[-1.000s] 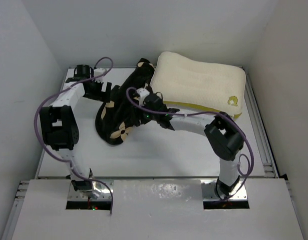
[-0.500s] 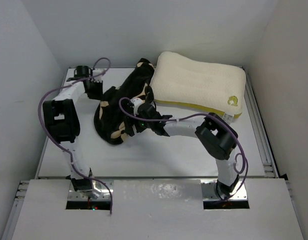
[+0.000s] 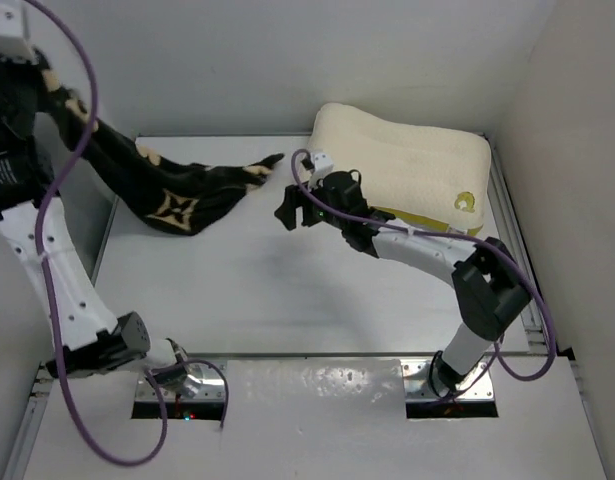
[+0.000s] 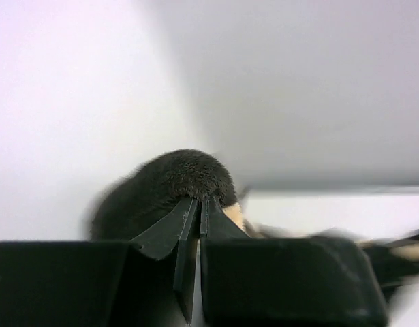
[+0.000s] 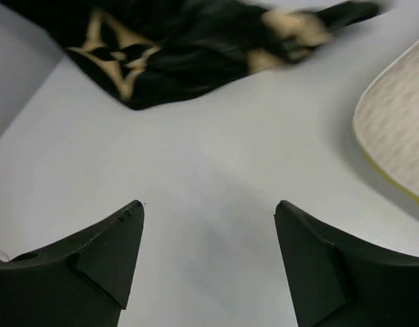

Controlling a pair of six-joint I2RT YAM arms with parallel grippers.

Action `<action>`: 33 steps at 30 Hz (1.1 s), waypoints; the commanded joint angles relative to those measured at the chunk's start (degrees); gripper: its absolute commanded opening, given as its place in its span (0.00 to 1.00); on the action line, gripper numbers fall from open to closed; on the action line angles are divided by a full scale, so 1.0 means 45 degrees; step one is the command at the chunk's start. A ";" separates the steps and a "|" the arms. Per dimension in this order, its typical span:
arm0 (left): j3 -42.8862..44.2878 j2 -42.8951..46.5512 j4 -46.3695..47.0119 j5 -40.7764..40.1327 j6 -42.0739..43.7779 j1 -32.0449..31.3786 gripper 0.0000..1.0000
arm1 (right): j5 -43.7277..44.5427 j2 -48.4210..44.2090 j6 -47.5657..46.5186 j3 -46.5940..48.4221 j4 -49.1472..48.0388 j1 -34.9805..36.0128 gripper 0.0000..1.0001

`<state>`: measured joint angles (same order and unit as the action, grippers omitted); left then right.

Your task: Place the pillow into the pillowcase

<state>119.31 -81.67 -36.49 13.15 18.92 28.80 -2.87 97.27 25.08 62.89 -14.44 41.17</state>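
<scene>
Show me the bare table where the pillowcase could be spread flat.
Free: the broad middle and near table, bordered by the pillowcase far left, the pillow far right, and the arm bases. Crowded: the far strip, where the open right fingers hang between them.

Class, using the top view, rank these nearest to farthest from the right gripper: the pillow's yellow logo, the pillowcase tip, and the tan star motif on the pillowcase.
1. pillowcase tip, just beyond the right gripper, toward the back wall.
2. tan star motif, off to its left on the fabric.
3. yellow logo, far right, at the pillow's corner.
</scene>
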 commanded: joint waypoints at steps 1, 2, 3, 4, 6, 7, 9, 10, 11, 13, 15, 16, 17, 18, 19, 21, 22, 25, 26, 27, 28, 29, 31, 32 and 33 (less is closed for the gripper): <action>0.0207 -0.0191 -0.0797 0.2191 -0.0039 -0.2502 0.00 | 0.0229 -0.0988 0.0207 -0.0031 -0.0835 -0.0416 0.77; 0.0090 -0.0346 -0.0817 0.2718 -0.0256 -0.3112 0.00 | 0.0248 -0.1166 0.0440 -0.0070 -0.0874 -0.0553 0.77; -0.0298 -0.0483 -0.0933 0.3206 -0.0510 -0.3756 0.00 | 0.0306 -0.1341 0.0635 -0.0225 -0.0951 -0.0671 0.77; -0.0514 -0.0678 -0.1011 0.3192 -0.0764 -0.5232 0.00 | 0.0345 -0.1788 0.1063 -0.0362 -0.1010 -0.1039 0.77; -0.1079 -0.1419 -0.1576 0.2861 -0.0534 -0.6840 0.00 | 0.0579 -0.2297 0.1573 -0.0809 -0.0952 -0.1490 0.77; -0.1295 -0.1963 -0.1772 0.2705 -0.0107 -0.8337 0.00 | 0.0599 -0.2861 0.2136 -0.0986 -0.0855 -0.2014 0.76; -0.1999 -0.2532 -0.2066 0.2392 0.0480 -1.0157 0.00 | 0.1395 -0.3391 0.2433 -0.1395 -0.0174 -0.2659 0.75; -0.2213 -0.3134 -0.2125 0.2333 0.0600 -1.0691 0.00 | 0.1768 -0.3877 0.2415 -0.1475 0.0216 -0.2838 0.75; -0.2370 -0.3450 -0.2319 0.2545 0.0775 -1.1121 0.02 | 0.2139 -0.4133 0.2395 -0.1534 0.1206 -0.3052 0.75; -0.2255 -0.4346 -0.2787 0.2994 0.1843 -1.2352 0.17 | 0.3311 -0.4525 0.2317 -0.1593 0.2168 -0.3541 0.75; -0.1866 -0.4760 -0.3762 0.3560 0.2764 -1.3153 0.50 | 0.3859 -0.5150 0.2356 -0.1827 0.3148 -0.4047 0.79; -0.1690 -0.4974 -0.4191 0.3814 0.3871 -1.3834 0.68 | 0.4151 -0.5384 0.2395 -0.1944 0.3575 -0.4244 0.81; -0.1418 -0.4996 -0.5008 0.4203 0.4346 -1.4111 0.99 | 0.4232 -0.5753 0.2376 -0.2235 0.3811 -0.4401 0.84; -0.1434 -0.4957 -0.5229 0.4343 0.4854 -1.4365 1.00 | 0.4252 -0.5931 0.2240 -0.2373 0.3852 -0.4712 0.85; -0.1589 -0.4628 -0.5231 0.4421 0.4936 -1.4329 1.00 | 0.4136 -0.6030 0.2181 -0.2491 0.3891 -0.4869 0.86; -0.1824 -0.4139 -0.4766 0.4364 0.4299 -1.3515 1.00 | 0.3649 -0.6012 0.1773 -0.2590 0.3969 -0.5220 0.82; -0.1902 -0.3595 -0.4375 0.4151 0.3867 -1.3006 1.00 | 0.3163 -0.5876 0.1538 -0.2512 0.3931 -0.5261 0.69; -0.1670 -0.3200 -0.3456 0.1972 0.2031 -1.0314 0.11 | 0.0741 -0.4473 0.0016 -0.1210 0.4414 -0.4756 0.00; -0.1843 -0.3102 -0.3396 0.1246 0.1563 -0.9551 0.00 | 0.0678 -0.3946 -0.0316 -0.0739 0.4728 -0.4444 0.00; -0.2135 -0.2889 -0.3356 0.0485 0.1384 -0.8171 0.00 | 0.0697 -0.2742 -0.0842 -0.0309 0.4983 -0.3881 0.00; -0.2640 -0.2732 -0.3395 -0.0238 0.1692 -0.7596 0.00 | 0.0697 -0.2131 -0.0847 0.0198 0.5295 -0.3643 0.07; -0.4115 -0.2498 -0.3298 -0.1870 0.2120 -0.7185 0.00 | 0.0678 -0.1525 -0.0673 0.1035 0.5607 -0.3505 0.33; -0.6749 -0.1776 -0.3199 -0.2860 0.3350 -0.6460 0.19 | 0.0291 0.0058 0.0769 0.1587 0.5456 -0.3426 0.67; -0.7675 -0.1541 -0.3200 -0.3230 0.3857 -0.6400 0.47 | 0.0094 0.0527 0.1315 0.2035 0.4990 -0.3445 0.72; -0.9289 -0.1036 -0.2948 -0.3389 0.4578 -0.6399 0.64 | 0.0092 0.1441 0.2191 0.2503 0.4386 -0.3368 0.76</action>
<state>91.53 -88.88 -46.74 6.07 32.29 3.07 0.75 97.65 27.92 69.10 7.46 26.02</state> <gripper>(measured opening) 0.434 0.708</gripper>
